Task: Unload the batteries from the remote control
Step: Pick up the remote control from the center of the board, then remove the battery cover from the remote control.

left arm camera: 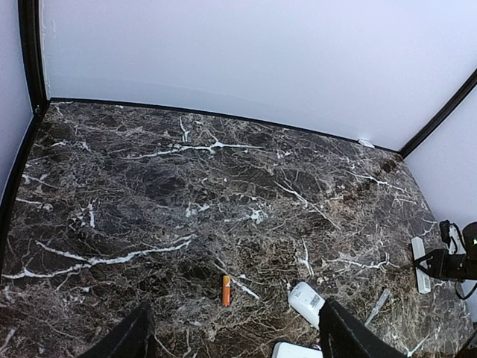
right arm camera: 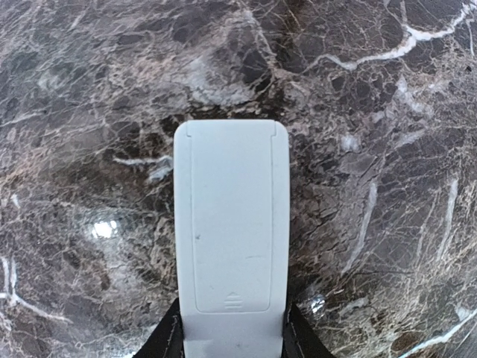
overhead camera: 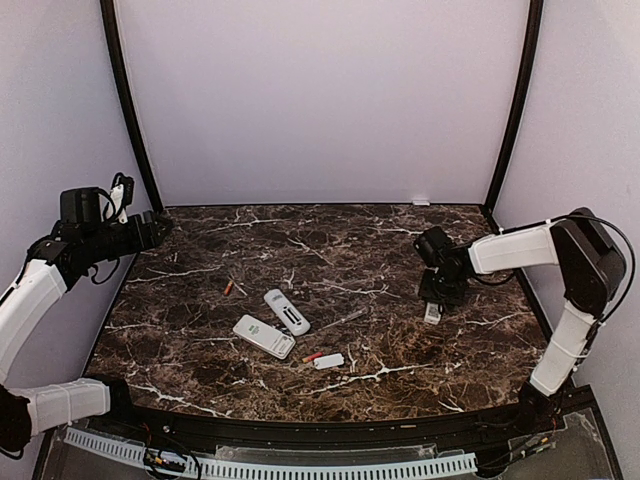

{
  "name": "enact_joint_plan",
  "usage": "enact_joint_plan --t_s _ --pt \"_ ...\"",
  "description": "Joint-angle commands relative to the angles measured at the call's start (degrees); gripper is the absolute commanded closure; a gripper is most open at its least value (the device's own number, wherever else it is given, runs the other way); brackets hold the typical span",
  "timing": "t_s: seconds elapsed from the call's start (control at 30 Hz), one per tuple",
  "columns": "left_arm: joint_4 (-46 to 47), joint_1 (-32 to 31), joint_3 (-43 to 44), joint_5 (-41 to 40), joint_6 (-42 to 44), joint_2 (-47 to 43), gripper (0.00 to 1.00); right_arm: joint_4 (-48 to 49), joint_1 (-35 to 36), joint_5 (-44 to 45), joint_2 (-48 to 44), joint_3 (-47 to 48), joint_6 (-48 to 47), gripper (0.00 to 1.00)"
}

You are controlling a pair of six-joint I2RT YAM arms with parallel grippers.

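My right gripper (overhead camera: 437, 290) is shut on the middle of a white remote (overhead camera: 432, 313) at the right of the table. In the right wrist view the remote (right arm camera: 231, 224) shows its back, battery cover closed, between my fingers (right arm camera: 168, 339). An orange battery (overhead camera: 229, 287) lies left of centre, and it also shows in the left wrist view (left arm camera: 226, 290). A red battery (overhead camera: 312, 357) lies beside a small white cover (overhead camera: 329, 361). My left gripper (overhead camera: 152, 230) is open and empty, high at the far left.
Two more white remotes (overhead camera: 287, 311) (overhead camera: 264, 336) lie mid-table; both show in part in the left wrist view (left arm camera: 307, 303). A thin grey stick (overhead camera: 345, 320) lies right of them. Black frame posts (overhead camera: 130, 110) and pale walls enclose the table.
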Motion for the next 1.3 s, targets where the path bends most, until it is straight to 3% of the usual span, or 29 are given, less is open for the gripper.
enact_joint_plan --t_s 0.0,0.13,0.3,0.53,0.93,1.27 --pt "0.4 -0.1 -1.0 3.0 1.4 -0.1 0.27 8.3 0.1 -3.2 -5.8 -2.9 -6.3 0.79" --pt "0.2 -3.1 -0.3 3.7 2.3 0.9 0.29 15.7 0.2 -8.7 -12.5 -6.5 -15.5 0.8" --pt "-0.8 -11.0 1.1 3.7 0.3 4.0 0.3 18.2 1.2 -16.3 -17.8 -7.2 -23.1 0.8" --pt "5.9 -19.0 0.2 8.7 -8.0 8.2 0.31 21.1 9.9 -24.0 -18.5 -4.7 -30.0 0.82" --pt "17.8 -30.0 0.2 18.4 -16.8 21.9 0.31 19.7 24.2 -27.6 -7.8 6.5 -35.9 0.83" --pt "18.0 -31.4 0.9 20.2 -16.0 26.6 0.29 15.4 30.8 -22.9 -0.3 14.4 -41.3 0.84"
